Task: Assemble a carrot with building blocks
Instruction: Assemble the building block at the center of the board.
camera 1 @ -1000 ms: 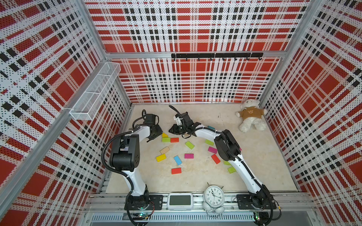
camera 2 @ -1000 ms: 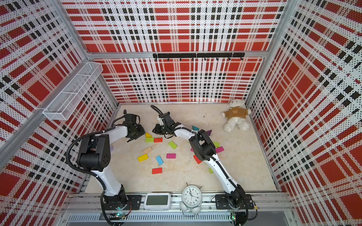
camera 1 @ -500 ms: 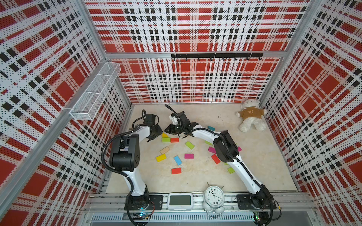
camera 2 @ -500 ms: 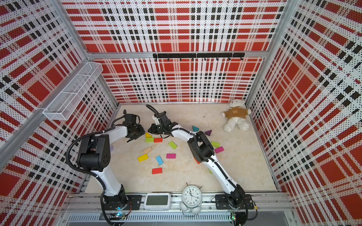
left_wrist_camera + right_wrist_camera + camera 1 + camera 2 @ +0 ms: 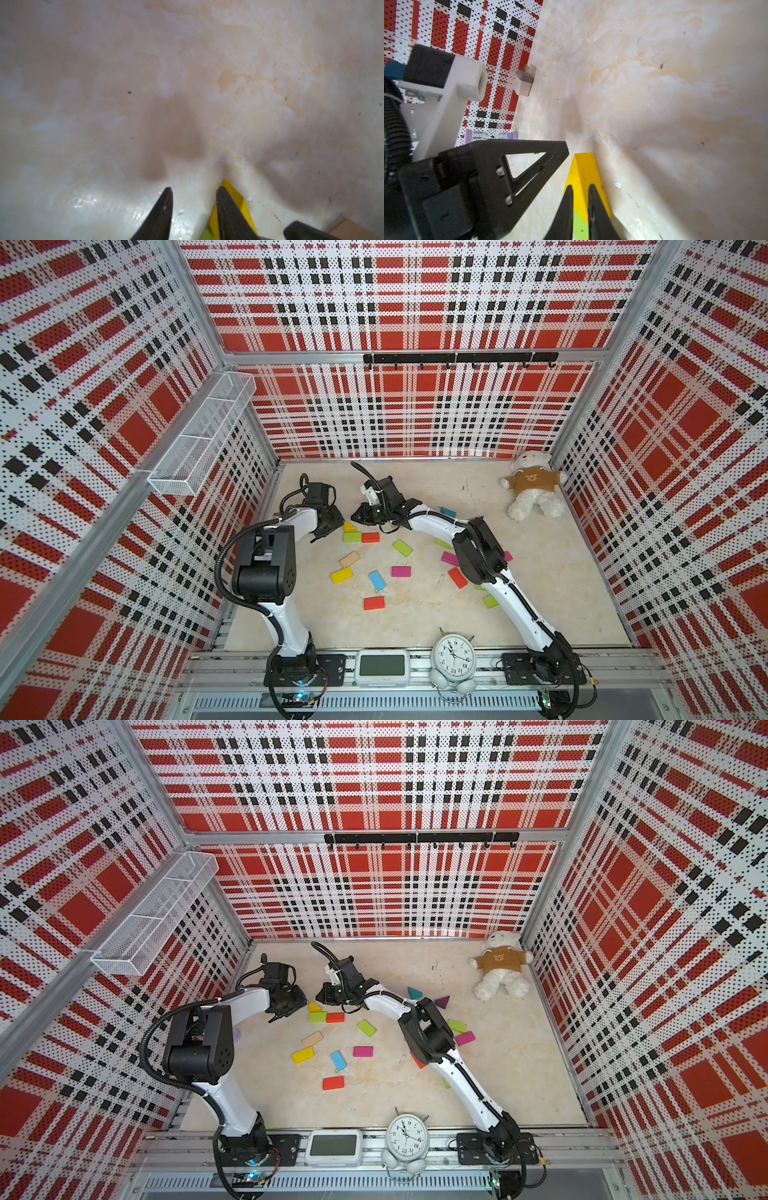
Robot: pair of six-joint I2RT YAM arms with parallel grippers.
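The right gripper (image 5: 580,188) is seen with its jaws drawn almost together and nothing clamped between them. Its tips are poised just over the yellow triangular painted block (image 5: 583,168). That block lies on the marbled beige tabletop (image 5: 675,104), against the lime green flat rectangular block (image 5: 352,536), which is joined in turn by a red flat rectangular block (image 5: 370,537).

The left gripper (image 5: 194,190) is held apart and empty, with one finger just beside the same triangle.

The step is judged to be squaring the triangle to the row. It is best done with the tips kept low and closed, and pressed gently along the row's line. The left gripper can be used as a stop, so the green and red blocks are not knocked askew.

The remaining loose coloured blocks (image 5: 401,571) are scattered nearer the robot.

No brand or label can be read. Only hour numerals are made out on the white twin-bell alarm clock (image 5: 454,657), and the white digital display (image 5: 382,666) is blank.
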